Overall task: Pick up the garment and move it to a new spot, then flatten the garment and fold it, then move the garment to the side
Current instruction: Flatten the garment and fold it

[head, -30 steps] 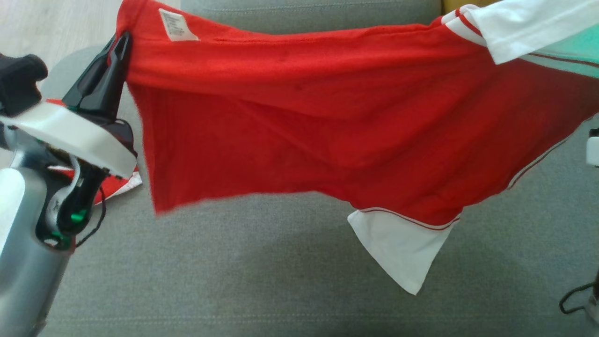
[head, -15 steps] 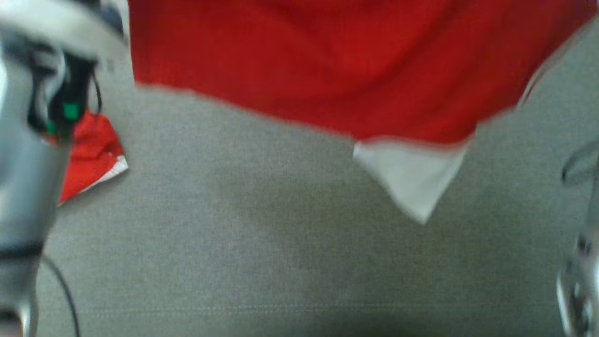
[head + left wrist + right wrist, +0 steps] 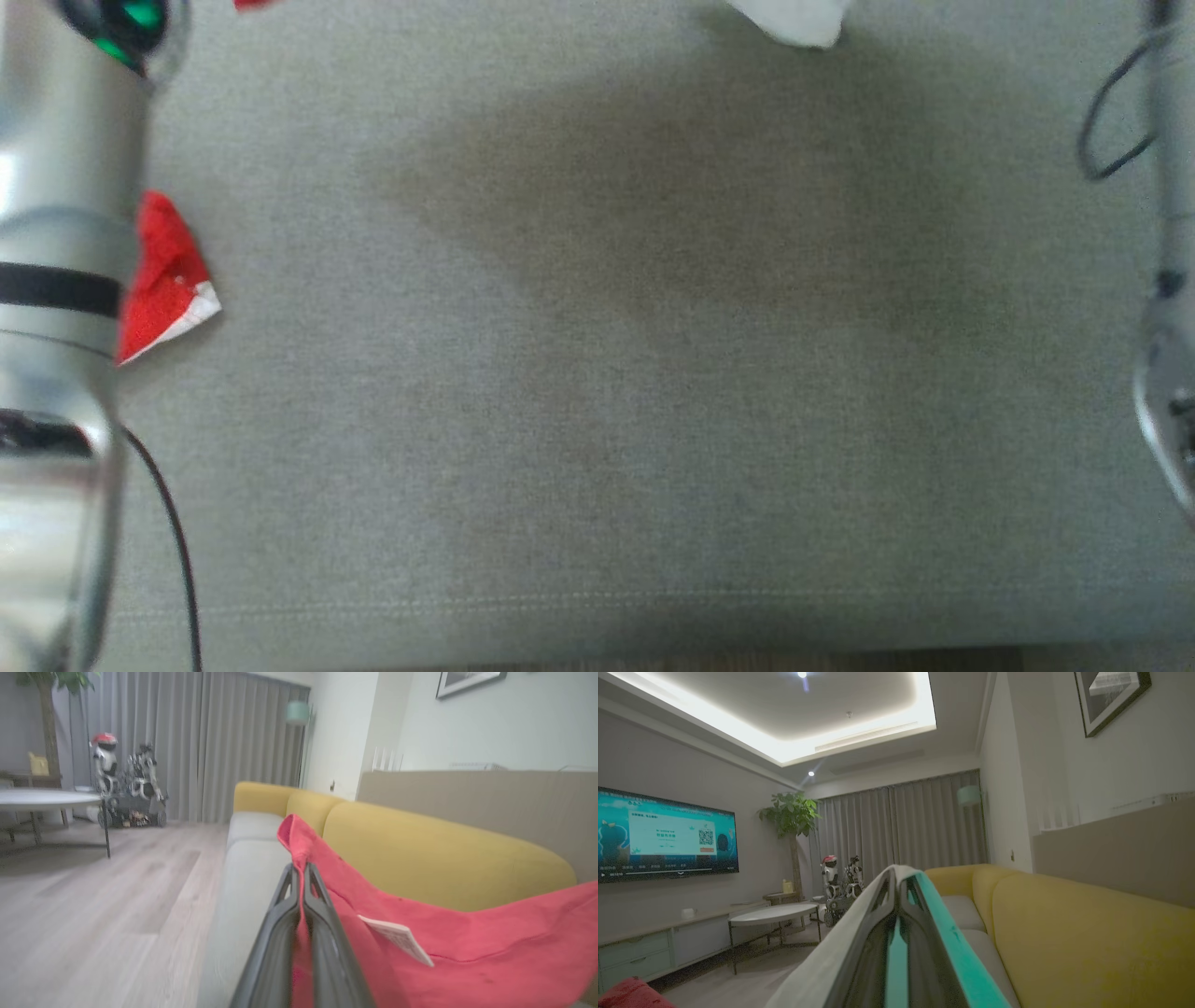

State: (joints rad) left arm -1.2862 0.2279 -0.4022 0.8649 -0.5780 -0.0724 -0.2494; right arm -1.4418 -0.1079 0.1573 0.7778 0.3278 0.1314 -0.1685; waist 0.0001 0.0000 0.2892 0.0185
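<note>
Two firm pinches: my left gripper and right gripper grip the red, white-trimmed jersey garment; transfer step, I judge; next, lay it flat.

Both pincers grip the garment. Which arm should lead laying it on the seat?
Left, likely: left pincer is shut on the garment hem, held up above the seat; right pincer angles upward.

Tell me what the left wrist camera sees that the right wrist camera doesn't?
Left wrist view: the left gripper shut on the red garment, near its white label. Right wrist view: the right gripper shut on a white and teal part of it, plus a television and ceiling lights. Both: the yellow sofa, grey curtains and a round table.
</note>
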